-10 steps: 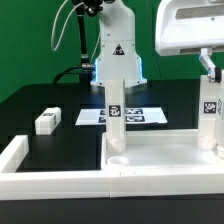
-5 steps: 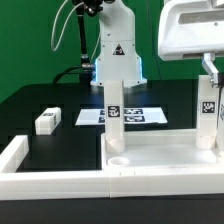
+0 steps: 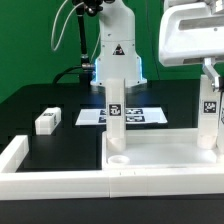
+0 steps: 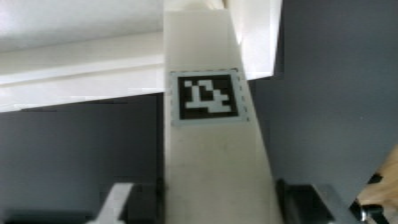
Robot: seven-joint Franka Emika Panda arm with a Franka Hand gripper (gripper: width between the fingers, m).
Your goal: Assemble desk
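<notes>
The white tabletop panel (image 3: pixel 160 155) lies at the front with its raised rim up. One white leg (image 3: pixel 116 112) with a tag stands upright in the corner hole at its exterior-view left. A second tagged leg (image 3: pixel 209 108) stands upright at the panel's right edge. My gripper (image 3: pixel 208 68) holds another leg, at the exterior view's right edge. In the wrist view the leg (image 4: pixel 210 100) fills the space between the fingers (image 4: pixel 121 205), whose dark pads lie against its two sides. The gripper (image 4: pixel 217 208) is shut on it.
A small white tagged part (image 3: pixel 47 121) lies on the black table at the exterior view's left. The marker board (image 3: pixel 92 117) lies behind the standing leg. A low white border wall (image 3: pixel 22 152) runs along the front left. The arm's base (image 3: pixel 117 55) stands at the back.
The gripper's white body has shifted slightly toward the exterior view's right. The right leg and the other parts stay where they were.
</notes>
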